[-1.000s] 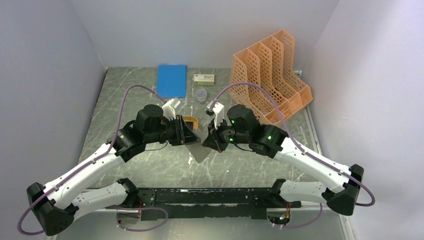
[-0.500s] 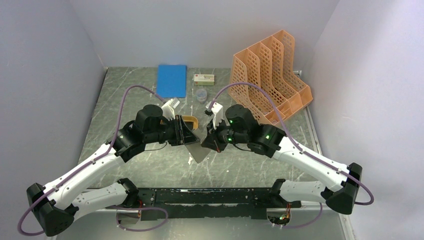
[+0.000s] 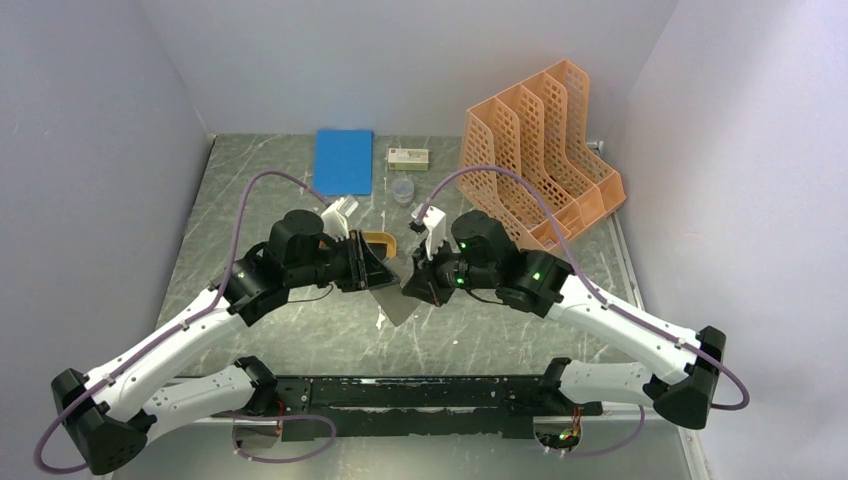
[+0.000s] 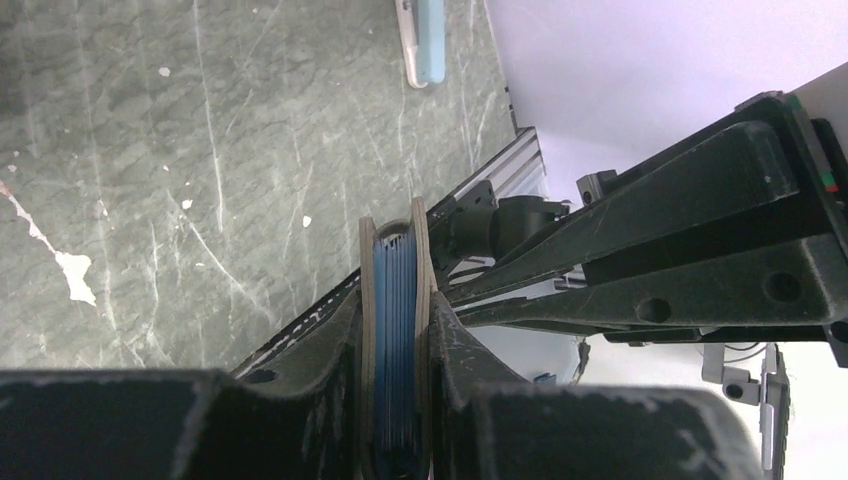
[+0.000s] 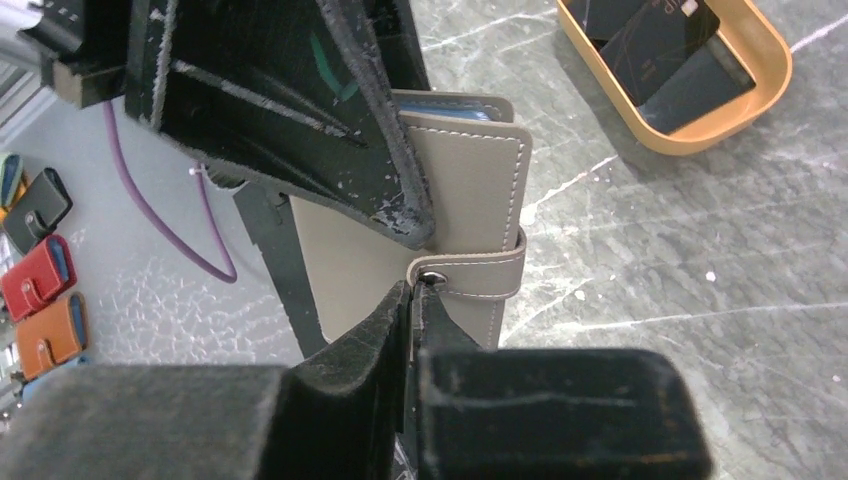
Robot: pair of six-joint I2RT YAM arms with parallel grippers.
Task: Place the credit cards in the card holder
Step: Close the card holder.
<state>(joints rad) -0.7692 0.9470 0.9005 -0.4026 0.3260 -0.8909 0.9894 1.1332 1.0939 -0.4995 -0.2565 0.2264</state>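
Freeing the closure looks to be the step in hand: the grey-brown leather card holder (image 5: 470,170) is held up between the two arms over the middle of the grey marbled tabletop (image 5: 700,250), and its stitched leather strap (image 5: 485,272) wraps round one edge to a small metal snap (image 5: 432,283). The left claw (image 3: 378,274) is closed part-way, clamped across the card holder's thickness with a finger on each face. Its wrist view shows the blue pockets edge-on between the two covers. The right claw (image 5: 415,300) is pinched fully together on the tip of the strap, right at the snap; whether the snap is fastened or already popped I cannot tell. To do this well, the right claw should draw the tab straight off the cover face, not along it, so the snap lets go before the strap slides out of the pinch. It has hold of very little material, so a slow, firm peel seems safer than a jerk. The left claw must resist that pull without letting the card holder twist, and since its fingers sit close to the strap, the peel should lead away from them. The dark rectangular credit cards (image 5: 660,45) lie in the orange oval plastic tray (image 5: 770,95) on the tabletop, just on the far side of the claws, not yet picked up.
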